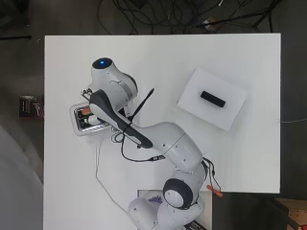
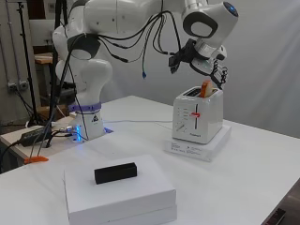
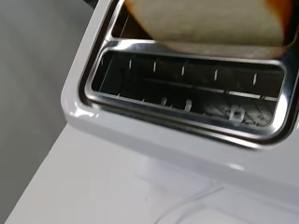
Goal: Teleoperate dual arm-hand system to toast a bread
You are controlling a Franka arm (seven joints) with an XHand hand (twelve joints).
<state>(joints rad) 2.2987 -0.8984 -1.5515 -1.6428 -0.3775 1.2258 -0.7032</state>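
1. I saw the bread (image 2: 206, 88) sticking up out of the toaster (image 2: 197, 120). Its bottom was down in one slot and its top poked out above the rim.
2. The toaster stood on a flat white box (image 2: 199, 149) near the left edge of the table (image 1: 158, 52).
3. My hand (image 2: 216, 71) was right above the bread, with its dark fingers hanging down beside the top of the slice. They were open and did not hold the bread.
4. In the wrist view, the bread (image 3: 205, 21) lay over one slot and the slot next to it was empty.
5. I thought the bread would be light and soft. It would squash or tear if I pinched too hard, and bits could crumble off.
6. I thought the best place to hold it was the top edge, one finger on each flat side, near the crust (image 2: 204, 86), where it looked browner and likely tougher.
7. The slice stood nearly upright and leaned a little. Its long side ran along the slot, and its thin edge faced the side camera.
8. The red lever (image 2: 195, 115) on the toaster's front sat part way up its track.
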